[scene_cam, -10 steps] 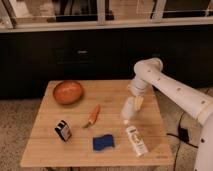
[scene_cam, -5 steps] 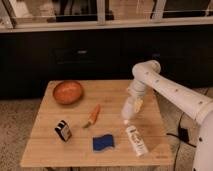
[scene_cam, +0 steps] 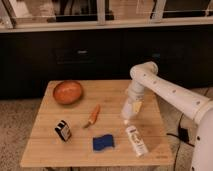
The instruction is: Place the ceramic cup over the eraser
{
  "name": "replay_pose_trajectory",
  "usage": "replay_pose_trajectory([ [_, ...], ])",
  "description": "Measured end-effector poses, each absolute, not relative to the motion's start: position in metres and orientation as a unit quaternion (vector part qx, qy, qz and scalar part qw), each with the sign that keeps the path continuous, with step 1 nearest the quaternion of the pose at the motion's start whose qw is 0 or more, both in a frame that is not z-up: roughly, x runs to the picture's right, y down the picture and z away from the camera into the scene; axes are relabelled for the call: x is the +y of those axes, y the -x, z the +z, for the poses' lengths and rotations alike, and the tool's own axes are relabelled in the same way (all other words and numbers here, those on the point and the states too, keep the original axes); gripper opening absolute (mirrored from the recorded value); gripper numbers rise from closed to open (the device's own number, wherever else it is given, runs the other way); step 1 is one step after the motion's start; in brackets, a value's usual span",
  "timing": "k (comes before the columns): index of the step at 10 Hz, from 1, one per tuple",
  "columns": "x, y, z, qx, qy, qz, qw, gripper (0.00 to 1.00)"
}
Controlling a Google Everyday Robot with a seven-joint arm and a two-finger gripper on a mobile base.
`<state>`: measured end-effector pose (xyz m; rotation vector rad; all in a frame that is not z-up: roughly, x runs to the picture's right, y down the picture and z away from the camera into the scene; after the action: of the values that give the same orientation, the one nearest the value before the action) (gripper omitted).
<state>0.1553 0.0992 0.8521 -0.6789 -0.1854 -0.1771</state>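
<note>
An orange ceramic bowl-like cup [scene_cam: 67,91] sits on the far left of the wooden table [scene_cam: 50,152]. A small black and white block, perhaps the eraser [scene_cam: 62,130], lies near the front left. My gripper [scene_cam: 128,116] hangs from the white arm [scene_cam: 165,90] over the right middle of the table, just above a white bottle [scene_cam: 136,140]. It is far from the cup and the block. A pale yellowish part [scene_cam: 136,106] shows beside the wrist.
An orange carrot [scene_cam: 93,115] lies mid-table and a blue sponge [scene_cam: 103,142] lies near the front edge. Dark cabinets [scene_cam: 75,55] stand behind the table. The table's right edge is close to the arm.
The gripper has dipped slightly lower and a little left over the right middle of the table. The objects on the table have not moved.
</note>
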Motion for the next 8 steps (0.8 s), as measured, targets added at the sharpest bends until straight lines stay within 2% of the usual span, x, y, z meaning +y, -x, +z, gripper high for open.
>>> replay_pose_trajectory([
  [2,0.1028,-0.1513,0.8575,-0.089,0.336,-0.09,0.933,0.8],
  [3,0.1046,-0.1508,0.8594,-0.088,0.338,-0.091,0.933,0.76],
  [8,0.1078,-0.1518,0.8638,-0.085,0.343,-0.094,0.931,0.26],
])
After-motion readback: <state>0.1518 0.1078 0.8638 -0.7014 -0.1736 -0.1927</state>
